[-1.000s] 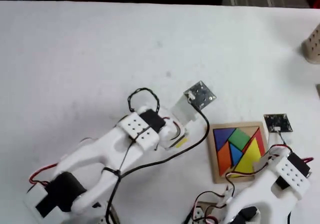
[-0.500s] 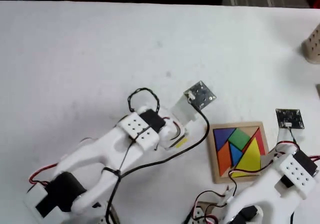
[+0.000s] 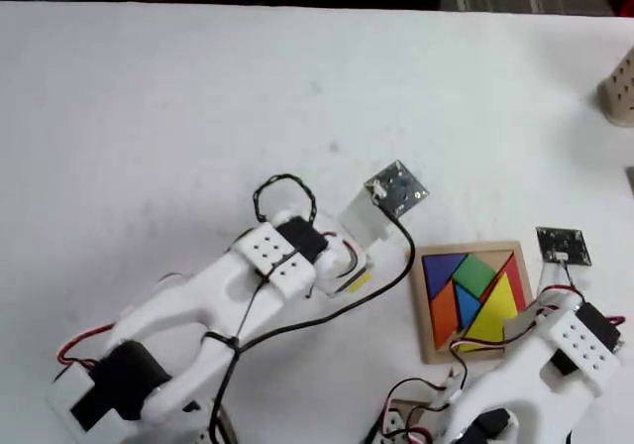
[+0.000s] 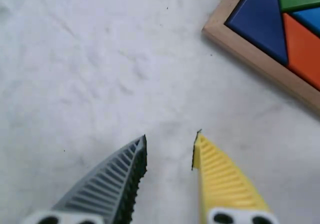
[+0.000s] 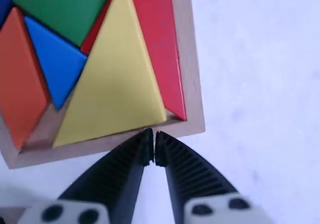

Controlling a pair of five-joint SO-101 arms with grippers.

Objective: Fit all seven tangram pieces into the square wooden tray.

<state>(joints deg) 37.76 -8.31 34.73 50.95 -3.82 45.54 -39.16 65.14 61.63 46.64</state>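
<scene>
Tabletop (image 3: 149, 97): white; tray (image 3: 424, 337) beside right arm.
Yellow triangle (image 5: 115, 89): seemingly riding over its neighbours; press flat.
Right pincer (image 5: 151, 140): closed, empty, at tray's rim.
Left pincer (image 4: 170, 148): open, empty.

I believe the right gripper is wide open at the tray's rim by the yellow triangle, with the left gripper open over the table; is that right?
Not quite: the right wrist view shows the right gripper shut at the rim of the tray by the yellow triangle. The left gripper is indeed open over the table.

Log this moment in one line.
left gripper: open over table, near tray | right gripper: shut at tray rim | yellow triangle: in tray
</scene>
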